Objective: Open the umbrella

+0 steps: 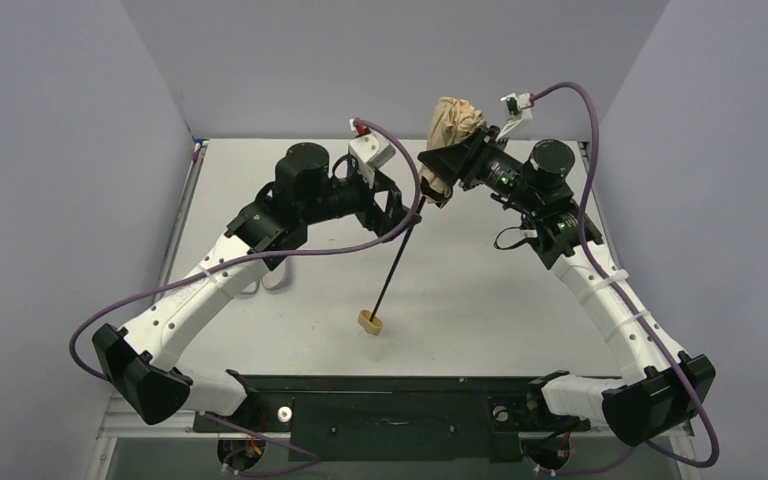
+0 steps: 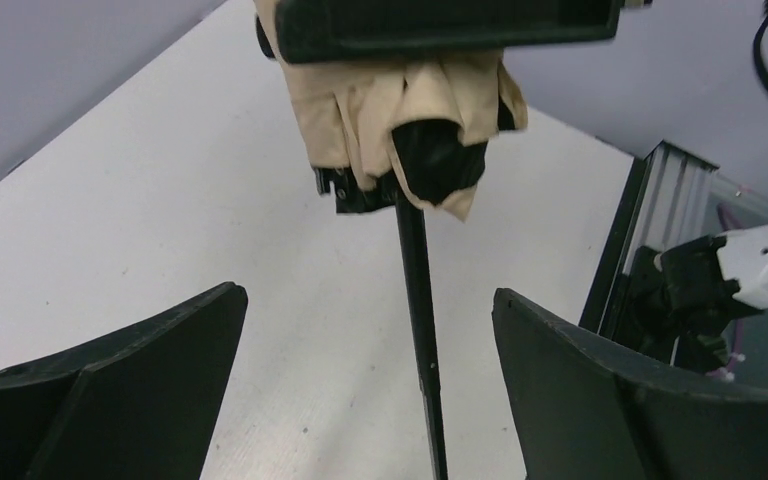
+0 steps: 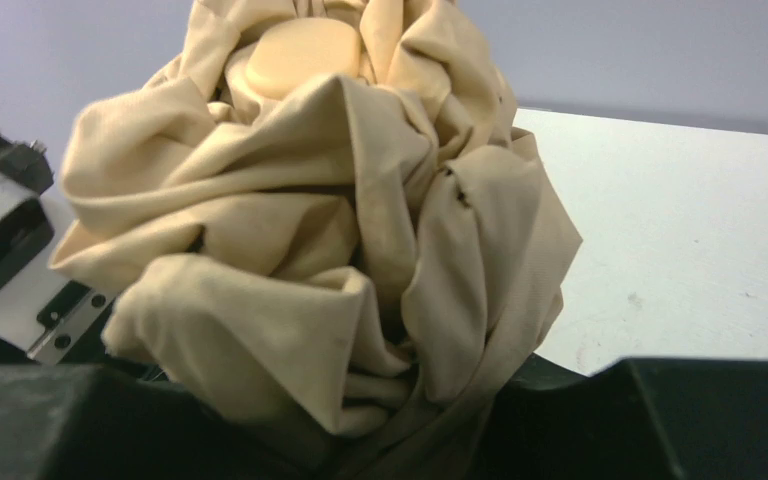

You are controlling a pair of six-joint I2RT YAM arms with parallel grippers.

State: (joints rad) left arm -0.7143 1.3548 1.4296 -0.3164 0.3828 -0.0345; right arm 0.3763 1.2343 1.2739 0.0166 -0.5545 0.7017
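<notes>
Your right tool [image 1: 448, 165] is clamped shut on the umbrella [image 1: 455, 122], gripping it across the bunched tan canopy [image 3: 340, 250]. The canopy is not opened, and its cloth is crumpled in loose pleats. You hold it raised above the far part of the bench [image 1: 500, 310], tilted so that its top points up and away from the arms. In the right wrist view the fabric fills most of the picture, bulging up from between the dark jaws, and a round tan cap [image 3: 305, 50] sits at its crown.

From the lower rim of the canopy the thin black shaft [image 1: 392, 268] runs long and straight, down and toward the near left. It ends in the small tan knob handle [image 1: 369, 322], low over the middle of the bench. You cannot tell from above whether the knob touches the surface.

Your left tool [image 1: 400, 207] stands open, high on the shaft and just beside the canopy's lower rim. In the left wrist view its two black fingers [image 2: 140, 370] are spread wide. The shaft passes down between them and touches neither. Black lining [image 2: 438, 160] shows at the rim where the shaft enters the folded cloth.
</notes>
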